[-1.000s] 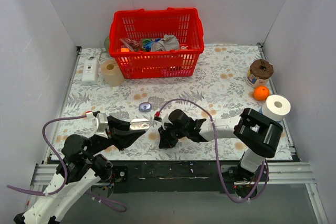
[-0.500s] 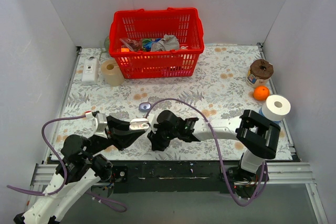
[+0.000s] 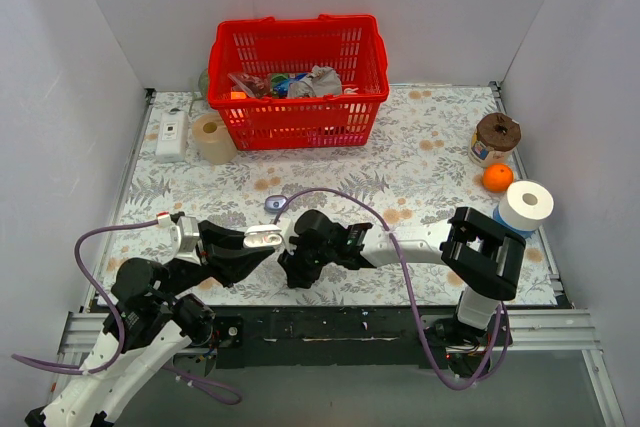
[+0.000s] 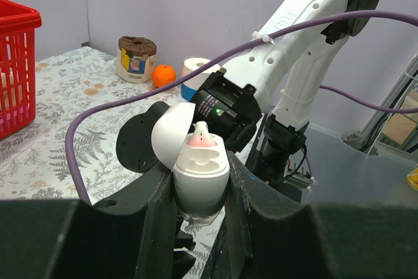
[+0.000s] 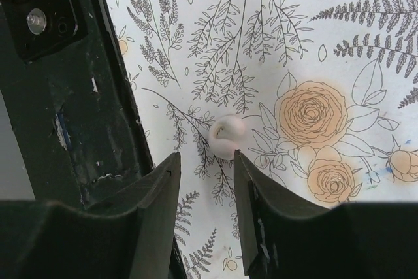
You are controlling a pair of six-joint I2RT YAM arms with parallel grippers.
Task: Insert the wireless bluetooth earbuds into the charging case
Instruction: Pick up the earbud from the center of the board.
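The case [image 4: 196, 168], a glossy white egg-shaped shell with its lid hinged open, sat clamped between the black fingers of the left gripper [image 4: 201, 187], above the counter's near edge, left of centre. A pink-tipped bud [image 4: 199, 138] lay in its moulded hollow. Just to the right, the right gripper [image 5: 204, 161] hung with jaws apart, holding nothing. A second bud [image 5: 226, 134], round and white, lay just beyond its tips on the fern-printed cloth [image 5: 313, 24].

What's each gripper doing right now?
Left gripper: shut on the open white charging case.
Right gripper: open, straddling a small white earbud, not gripping it.
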